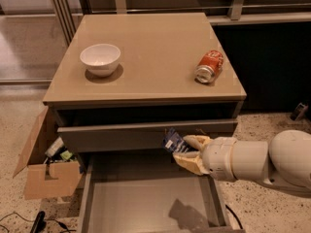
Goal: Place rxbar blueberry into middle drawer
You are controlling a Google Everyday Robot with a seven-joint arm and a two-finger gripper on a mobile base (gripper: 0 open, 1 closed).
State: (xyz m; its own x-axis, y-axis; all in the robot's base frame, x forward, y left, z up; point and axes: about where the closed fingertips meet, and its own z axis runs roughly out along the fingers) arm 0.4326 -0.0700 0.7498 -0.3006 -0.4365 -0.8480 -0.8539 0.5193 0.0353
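My gripper [187,151] comes in from the right on a white arm, above the far right part of the open middle drawer [146,205]. It is shut on the rxbar blueberry [173,142], a small dark blue wrapper with white lettering that sticks out to the left of the tan fingers [194,141]. The bar hangs in front of the grey front panel of the drawer above [121,135]. The middle drawer's floor is bare, with the arm's shadow on it.
A white bowl [100,58] and a red soda can [209,66] lying on its side sit on the cabinet top [150,47]. An open cardboard box [46,166] with items stands on the floor at the left. Cables lie at the lower left.
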